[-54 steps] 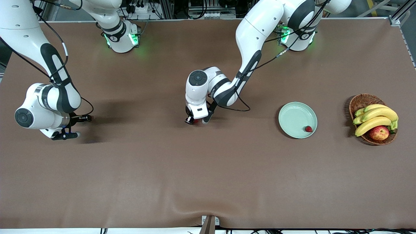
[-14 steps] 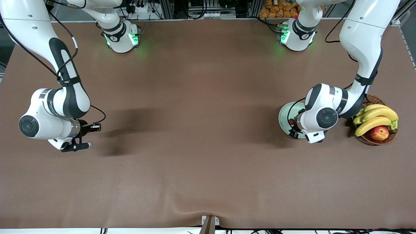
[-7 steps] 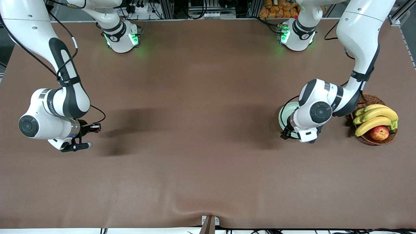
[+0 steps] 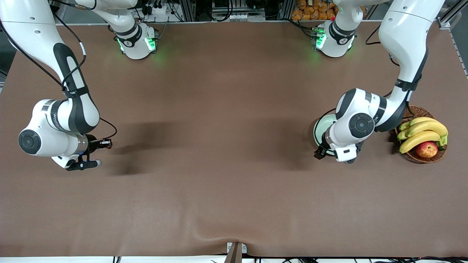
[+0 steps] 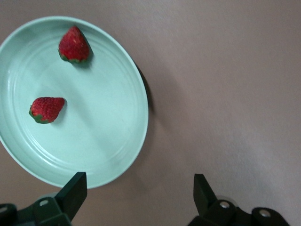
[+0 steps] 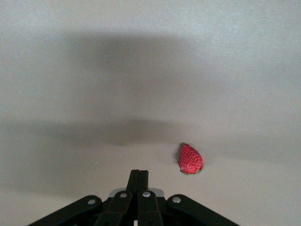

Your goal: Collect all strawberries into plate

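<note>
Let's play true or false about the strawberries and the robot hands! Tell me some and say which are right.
1. Two strawberries lie in the plate. True.
2. The left gripper holds a strawberry. False: it is open and empty, over the plate's edge.
3. One strawberry lies on the table by the right gripper. True.
4. The right gripper is wide open. False: it is shut.
5. The basket holds only apples. False: bananas too.
</note>
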Robot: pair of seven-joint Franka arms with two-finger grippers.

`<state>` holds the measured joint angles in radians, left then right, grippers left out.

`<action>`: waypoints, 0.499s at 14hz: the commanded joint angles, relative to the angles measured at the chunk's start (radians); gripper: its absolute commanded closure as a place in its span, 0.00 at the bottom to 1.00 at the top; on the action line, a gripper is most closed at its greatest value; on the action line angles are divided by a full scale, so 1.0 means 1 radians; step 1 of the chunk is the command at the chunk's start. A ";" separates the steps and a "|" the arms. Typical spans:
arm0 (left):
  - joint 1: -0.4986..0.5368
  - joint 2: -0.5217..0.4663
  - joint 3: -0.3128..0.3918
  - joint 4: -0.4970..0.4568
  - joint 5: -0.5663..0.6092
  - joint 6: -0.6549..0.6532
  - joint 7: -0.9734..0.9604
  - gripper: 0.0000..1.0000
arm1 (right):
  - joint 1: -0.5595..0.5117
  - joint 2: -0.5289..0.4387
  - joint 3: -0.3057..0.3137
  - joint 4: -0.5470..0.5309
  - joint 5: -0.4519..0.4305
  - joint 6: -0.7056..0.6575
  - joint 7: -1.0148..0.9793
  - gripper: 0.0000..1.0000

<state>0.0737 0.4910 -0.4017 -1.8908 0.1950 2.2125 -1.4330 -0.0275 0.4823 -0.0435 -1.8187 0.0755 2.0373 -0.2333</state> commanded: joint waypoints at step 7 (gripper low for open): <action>-0.009 -0.008 -0.009 -0.004 0.006 -0.002 0.014 0.00 | -0.043 0.021 0.008 -0.004 -0.066 0.063 -0.014 0.75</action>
<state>0.0675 0.4910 -0.4113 -1.8908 0.1950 2.2125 -1.4330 -0.0473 0.4894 -0.0457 -1.8197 0.0326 2.0660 -0.2358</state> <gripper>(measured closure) 0.000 0.943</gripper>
